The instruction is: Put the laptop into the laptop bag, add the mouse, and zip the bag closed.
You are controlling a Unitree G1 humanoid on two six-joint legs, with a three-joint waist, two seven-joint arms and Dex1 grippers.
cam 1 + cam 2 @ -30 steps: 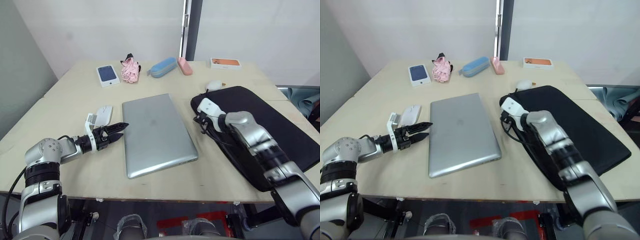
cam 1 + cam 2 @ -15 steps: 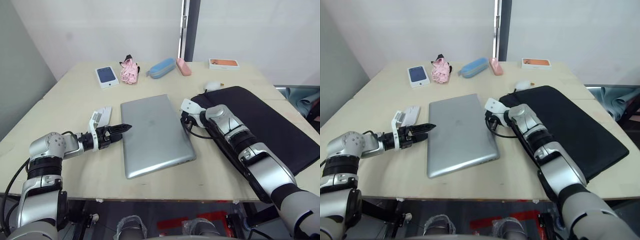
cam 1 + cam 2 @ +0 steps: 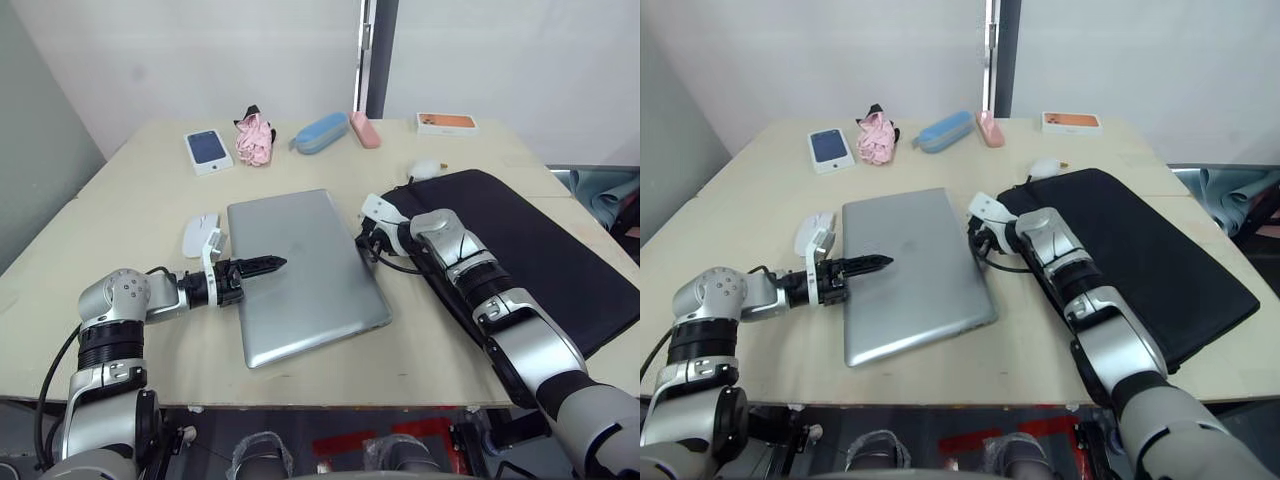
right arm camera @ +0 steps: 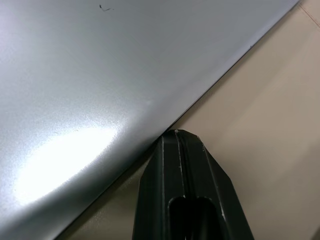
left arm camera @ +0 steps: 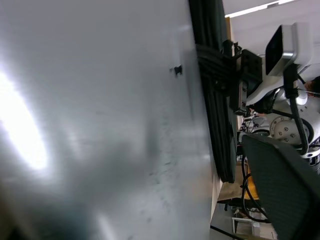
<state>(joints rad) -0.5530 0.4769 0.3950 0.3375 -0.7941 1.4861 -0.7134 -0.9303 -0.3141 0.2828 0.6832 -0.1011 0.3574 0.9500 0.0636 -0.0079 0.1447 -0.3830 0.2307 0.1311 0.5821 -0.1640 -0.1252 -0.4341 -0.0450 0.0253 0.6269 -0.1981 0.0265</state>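
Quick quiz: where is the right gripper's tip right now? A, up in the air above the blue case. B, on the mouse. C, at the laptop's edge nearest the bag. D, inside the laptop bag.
C: the right gripper meets the laptop at its edge, on the laptop bag side.

A pale wooden worktop carries everything. The laptop lies flat, lid shut, near the middle, with the mouse just beside its left edge. The black bag lies flat on the right side. Along the far side sit a white box with a blue top, a pink cloth, a blue case, a pink case, an orange-topped box and a white rounded object.
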